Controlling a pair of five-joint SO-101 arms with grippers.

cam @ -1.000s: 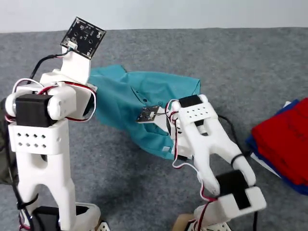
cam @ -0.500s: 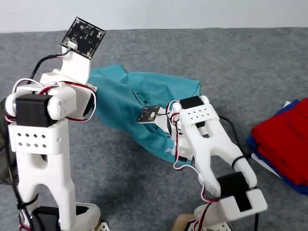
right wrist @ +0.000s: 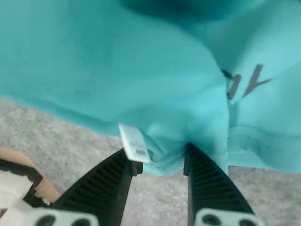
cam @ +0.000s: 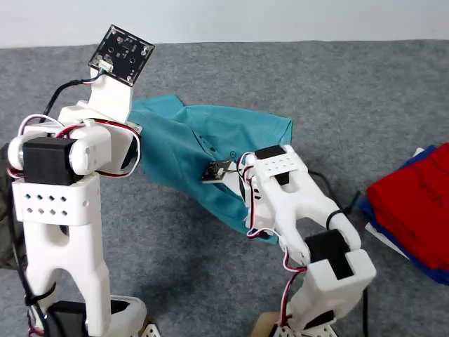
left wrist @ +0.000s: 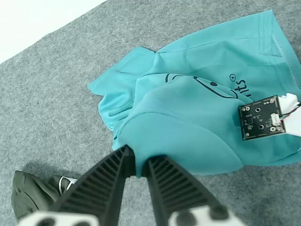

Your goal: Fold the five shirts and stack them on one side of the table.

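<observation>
Grey felt covers the counter (cam: 365, 91), with the teal shirt (cam: 203, 140) crumpled at its middle and a folded stack (cam: 414, 203) of red over blue well apart at one edge. The step in hand looks like spreading the teal shirt for folding, with the left arm gripping it. Left fingers (left wrist: 106, 181) are almost closed, a fold of the shirt's edge pinched in the slit between their tips. Right fingers (right wrist: 106, 186) stand a little apart, around a bunched hem corner beside a white label (right wrist: 134, 141). The next move probably calls for closing the right fingers, then lifting both holds evenly and drawing the cloth taut, so it lies flat before creasing.
</observation>
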